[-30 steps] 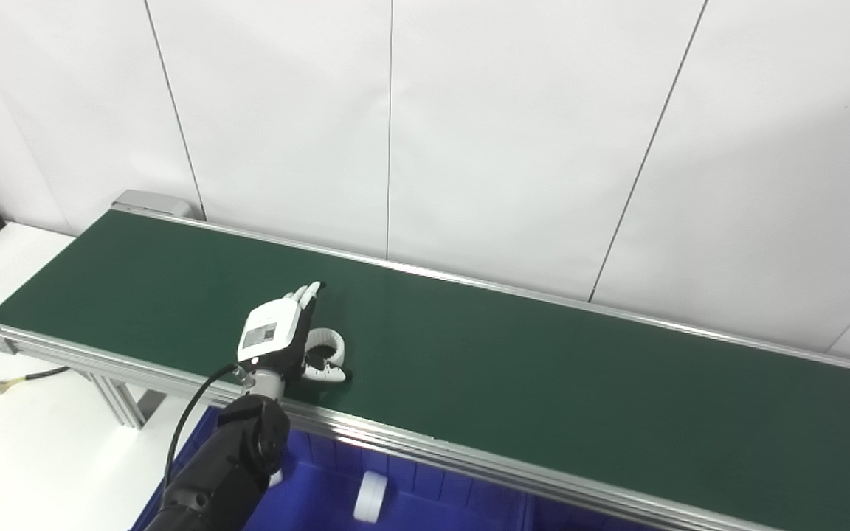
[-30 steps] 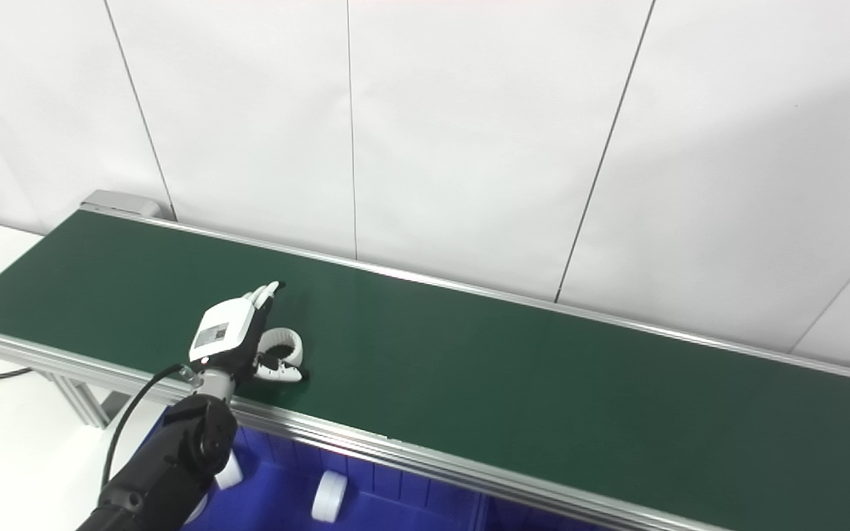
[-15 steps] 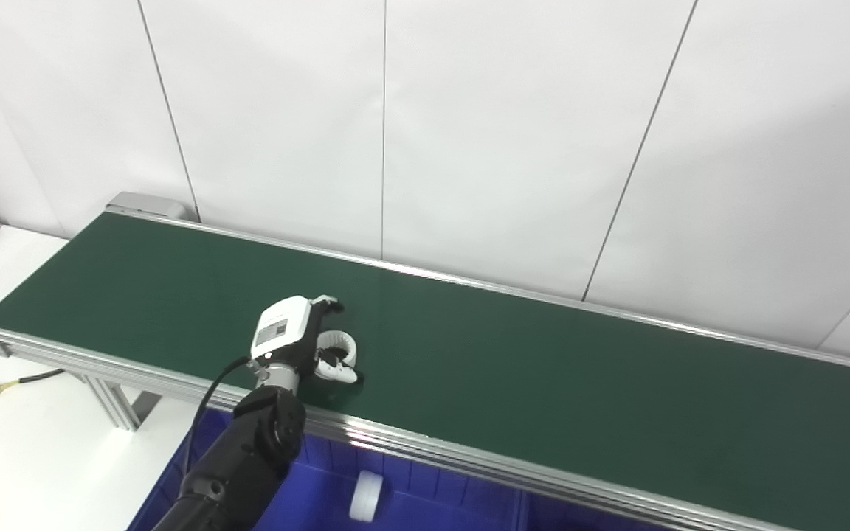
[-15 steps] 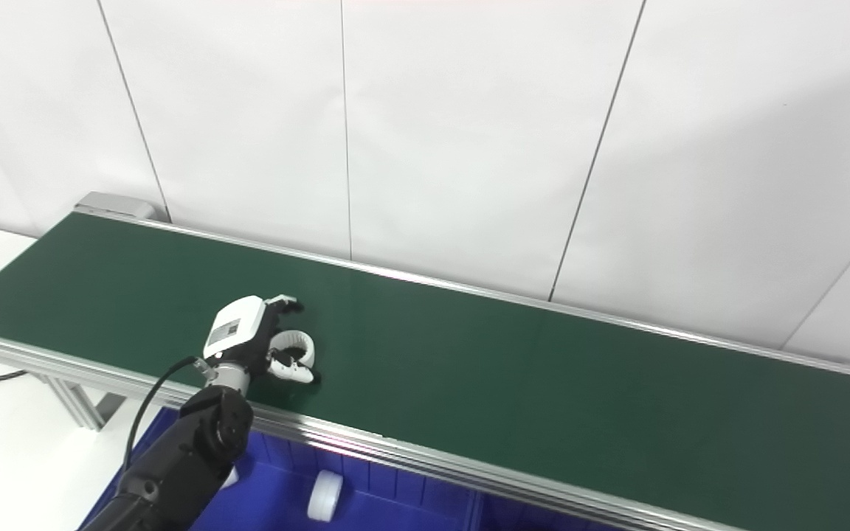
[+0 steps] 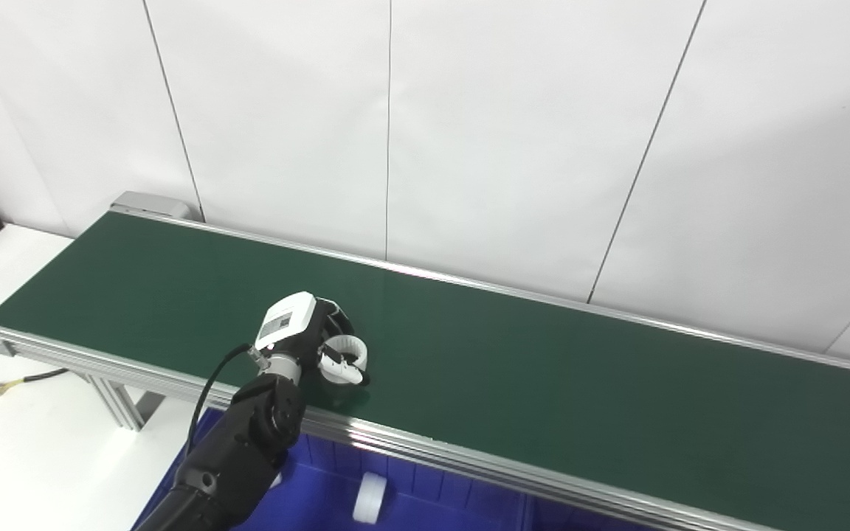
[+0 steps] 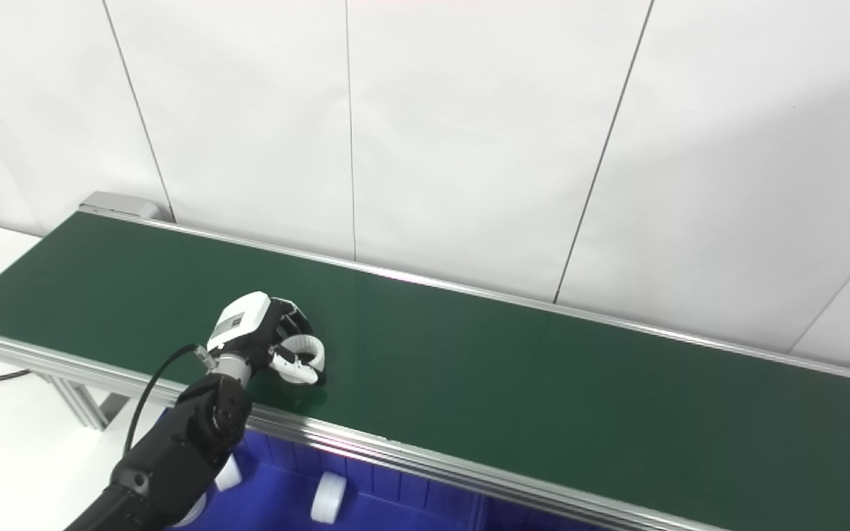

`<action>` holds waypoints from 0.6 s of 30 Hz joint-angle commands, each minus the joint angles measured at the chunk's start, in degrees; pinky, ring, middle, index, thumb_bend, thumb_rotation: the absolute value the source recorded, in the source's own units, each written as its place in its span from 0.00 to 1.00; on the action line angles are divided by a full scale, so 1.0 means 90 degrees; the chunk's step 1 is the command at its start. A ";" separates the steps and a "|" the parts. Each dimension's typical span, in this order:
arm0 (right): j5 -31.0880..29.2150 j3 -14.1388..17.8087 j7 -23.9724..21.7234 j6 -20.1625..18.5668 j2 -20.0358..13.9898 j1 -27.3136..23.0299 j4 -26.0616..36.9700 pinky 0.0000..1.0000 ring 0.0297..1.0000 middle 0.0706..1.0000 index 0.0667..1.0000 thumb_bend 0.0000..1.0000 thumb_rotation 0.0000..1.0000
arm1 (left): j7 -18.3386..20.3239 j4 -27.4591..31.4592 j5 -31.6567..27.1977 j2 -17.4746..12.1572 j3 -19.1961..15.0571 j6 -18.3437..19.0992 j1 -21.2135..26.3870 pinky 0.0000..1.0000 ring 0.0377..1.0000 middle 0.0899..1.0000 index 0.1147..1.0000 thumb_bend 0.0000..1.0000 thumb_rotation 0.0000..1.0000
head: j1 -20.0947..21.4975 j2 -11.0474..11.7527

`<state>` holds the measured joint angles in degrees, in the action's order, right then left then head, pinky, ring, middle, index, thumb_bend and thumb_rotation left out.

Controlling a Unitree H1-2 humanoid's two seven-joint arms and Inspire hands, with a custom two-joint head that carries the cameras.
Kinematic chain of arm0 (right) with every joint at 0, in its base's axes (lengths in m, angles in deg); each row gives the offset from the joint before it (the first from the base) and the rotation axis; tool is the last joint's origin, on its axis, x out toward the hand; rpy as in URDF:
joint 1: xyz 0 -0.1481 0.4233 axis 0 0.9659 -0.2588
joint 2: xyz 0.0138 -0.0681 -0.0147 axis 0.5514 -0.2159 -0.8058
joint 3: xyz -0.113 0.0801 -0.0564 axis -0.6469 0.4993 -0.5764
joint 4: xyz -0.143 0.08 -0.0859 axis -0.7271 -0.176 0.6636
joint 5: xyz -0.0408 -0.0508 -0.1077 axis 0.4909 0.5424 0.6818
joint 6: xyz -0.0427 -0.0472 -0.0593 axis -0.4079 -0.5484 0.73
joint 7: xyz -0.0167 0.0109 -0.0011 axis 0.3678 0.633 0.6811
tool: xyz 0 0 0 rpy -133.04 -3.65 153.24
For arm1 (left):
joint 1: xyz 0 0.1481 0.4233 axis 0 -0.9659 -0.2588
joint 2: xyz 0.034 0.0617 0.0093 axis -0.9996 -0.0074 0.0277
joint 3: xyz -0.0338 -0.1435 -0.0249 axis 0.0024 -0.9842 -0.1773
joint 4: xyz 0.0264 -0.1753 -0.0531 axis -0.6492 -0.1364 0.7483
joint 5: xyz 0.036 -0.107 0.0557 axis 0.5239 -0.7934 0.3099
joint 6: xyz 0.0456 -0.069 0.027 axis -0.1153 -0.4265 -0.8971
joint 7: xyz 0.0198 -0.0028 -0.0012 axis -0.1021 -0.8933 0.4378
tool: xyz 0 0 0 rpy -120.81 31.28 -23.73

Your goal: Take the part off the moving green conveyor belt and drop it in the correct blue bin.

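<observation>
A white ring-shaped part (image 5: 346,345) sits in the grasp of my left hand (image 5: 305,338) near the front edge of the green conveyor belt (image 5: 543,383). The fingers are curled over the far side of the ring and the thumb presses its near side, so the hand is shut on it. In the right eye view the same hand (image 6: 263,332) holds the ring (image 6: 305,346) just above the belt. The blue bin (image 5: 410,501) lies below the belt's front rail. My right hand is out of sight.
White round parts lie in the blue bin, one (image 5: 371,498) near its middle divider and one (image 6: 227,474) by my arm. An aluminium rail (image 5: 469,461) edges the belt in front. A white table (image 5: 34,435) with a cable lies at left. White wall panels stand behind.
My left hand's fingers went from stretched out beside the ring to curled shut around it. The hand and ring shifted slightly right along the belt.
</observation>
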<state>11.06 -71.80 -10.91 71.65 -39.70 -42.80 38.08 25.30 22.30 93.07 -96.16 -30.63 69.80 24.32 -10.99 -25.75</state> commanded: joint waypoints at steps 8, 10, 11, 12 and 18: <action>-0.0013 0.0048 0.0209 0.0250 -0.0029 0.0005 0.0232 0.66 0.68 0.65 0.74 0.83 0.10 | -0.0751 0.1880 -0.0226 0.0228 -0.0479 -0.0659 -0.0824 0.24 0.28 0.35 0.45 0.51 0.00 | 0.0139 -0.0131; -0.0016 0.0049 0.0206 0.0238 -0.0022 0.0014 0.0255 0.66 0.68 0.65 0.74 0.83 0.10 | -0.0866 0.2244 -0.0275 0.0281 -0.0514 -0.0950 -0.1004 0.25 0.30 0.35 0.45 0.51 0.00 | 0.0188 -0.0171; -0.0012 0.0045 0.0189 0.0219 -0.0021 0.0019 0.0271 0.66 0.68 0.65 0.74 0.83 0.10 | -0.0937 0.2512 -0.0280 0.0323 -0.0497 -0.1156 -0.1151 0.26 0.31 0.36 0.45 0.51 0.00 | 0.0246 -0.0181; -0.0009 0.0041 0.0176 0.0205 -0.0022 0.0022 0.0282 0.66 0.68 0.65 0.74 0.83 0.11 | -0.0975 0.2682 -0.0276 0.0355 -0.0490 -0.1291 -0.1247 0.28 0.33 0.37 0.45 0.51 0.00 | 0.0246 -0.0181; 0.0056 0.0004 0.0152 0.0151 0.0012 0.0044 0.0421 0.65 0.67 0.65 0.74 0.83 0.13 | -0.0846 0.3641 -0.0425 0.0811 -0.0350 -0.1611 -0.2051 0.28 0.33 0.37 0.45 0.51 0.00 | 0.0584 -0.0392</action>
<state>11.18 -71.83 -10.63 71.65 -39.60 -42.26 39.10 17.84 52.85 89.43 -89.54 -34.15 57.19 7.08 -5.71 -29.27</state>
